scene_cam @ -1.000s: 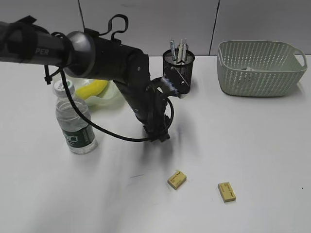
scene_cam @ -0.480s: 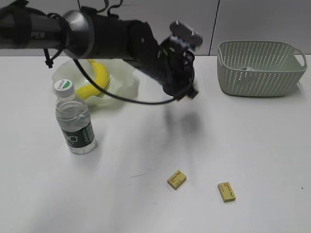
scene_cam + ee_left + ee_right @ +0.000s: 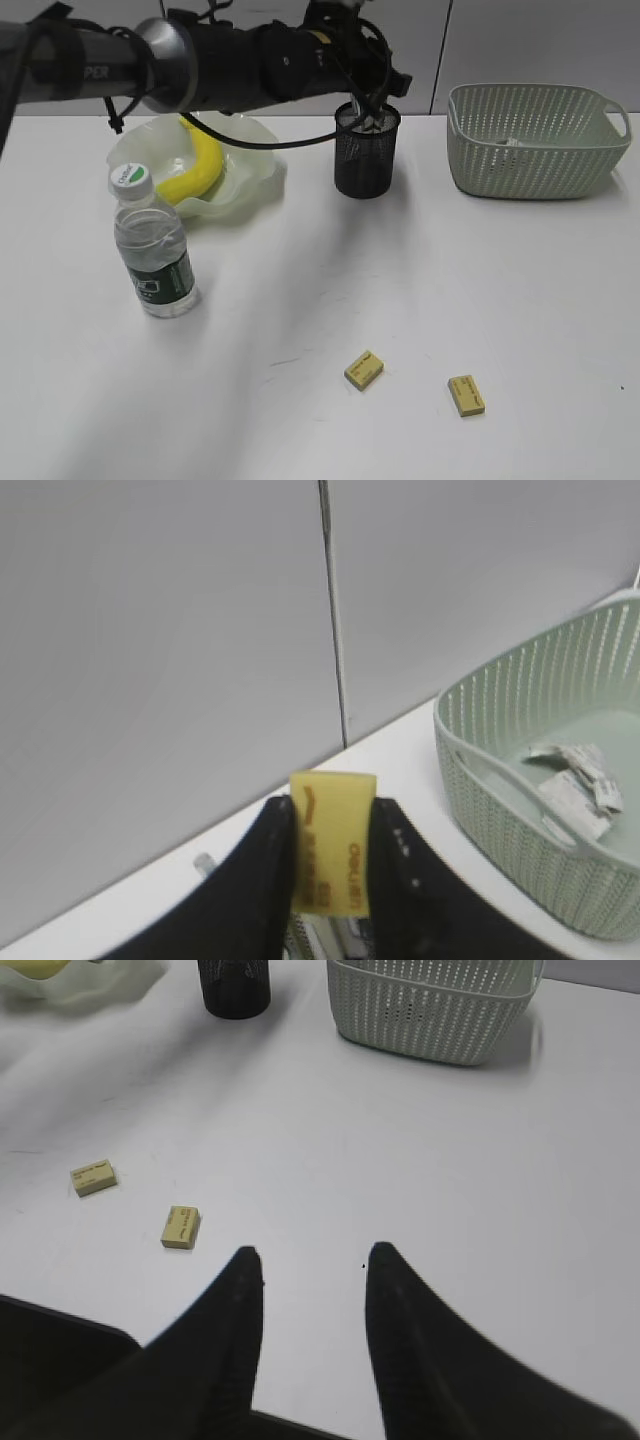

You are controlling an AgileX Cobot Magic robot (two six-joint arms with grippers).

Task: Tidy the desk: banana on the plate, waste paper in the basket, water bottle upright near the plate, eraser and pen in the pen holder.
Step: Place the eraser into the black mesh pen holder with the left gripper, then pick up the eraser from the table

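My left gripper [image 3: 333, 815] is shut on a yellow eraser [image 3: 333, 845], held upright just above the black mesh pen holder [image 3: 366, 155]. Pens [image 3: 372, 120] stand in the holder, mostly hidden behind the gripper [image 3: 372, 95]. Two more yellow erasers [image 3: 364, 369] [image 3: 466, 394] lie on the desk at the front. The banana [image 3: 195, 168] lies in the green plate [image 3: 255, 165], and the water bottle [image 3: 152, 245] stands upright in front of it. Waste paper [image 3: 575, 778] lies in the basket [image 3: 535, 150]. My right gripper [image 3: 310, 1260] hangs open over bare desk, out of the exterior view.
The left arm [image 3: 200, 65] stretches from the left edge across the plate to the pen holder. The basket [image 3: 500, 800] stands right of the holder at the back. In the right wrist view both loose erasers [image 3: 94, 1176] [image 3: 181, 1227] lie left of the gripper.
The left arm rose from the middle of the desk and swung back over the pen holder, its jaws closing on an eraser. The plate and banana came back into view.
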